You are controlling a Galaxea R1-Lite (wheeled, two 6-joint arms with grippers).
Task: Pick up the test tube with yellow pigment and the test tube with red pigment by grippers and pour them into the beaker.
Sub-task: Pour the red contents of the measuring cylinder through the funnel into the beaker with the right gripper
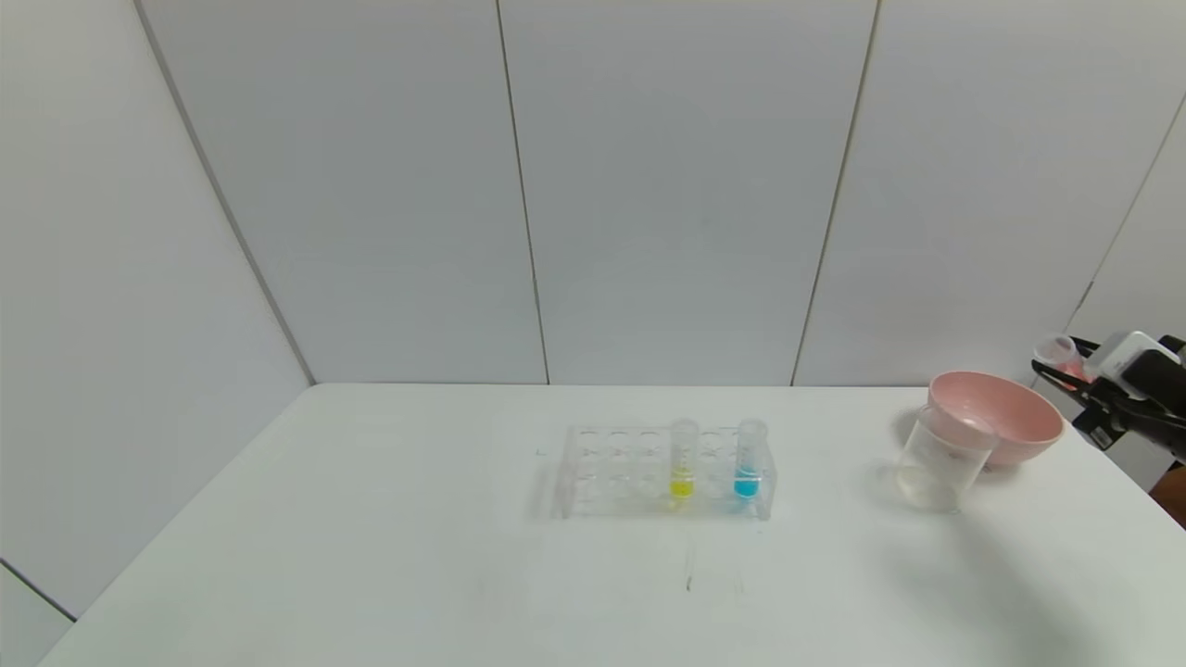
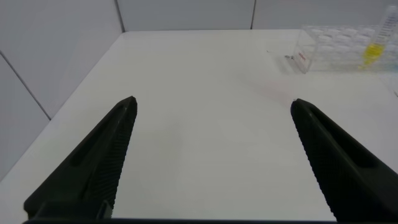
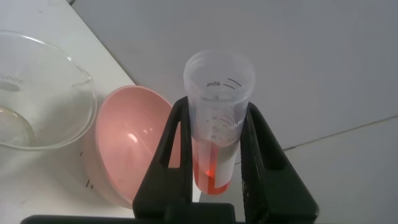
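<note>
While I watch from the head camera, these are my notes.

Right gripper (image 3: pixel 214 146): at the right edge of the head frame, beyond the pink bowl (image 1: pixel 1005 412), its fingers are clamped on the test tube with red pigment (image 3: pixel 217 118), which I hold mouth up so nothing spills before the pour.

Red tube contents: red-orange liquid pooled low between the fingers.

Left gripper (image 2: pixel 214 155): jaws spread wide over bare table (image 1: pixel 371 519), parked out of the way.

Test tube with yellow pigment (image 1: pixel 683 460): upright in the clear rack (image 1: pixel 611 472) at frame centre, beside the blue tube (image 1: pixel 749 459).

Beaker (image 1: pixel 940 459): right of the rack, touching or just in front of the bowl; perhaps a little clear liquid inside, hard to tell.

Judgement: red pour comes first, yellow waits.
</note>
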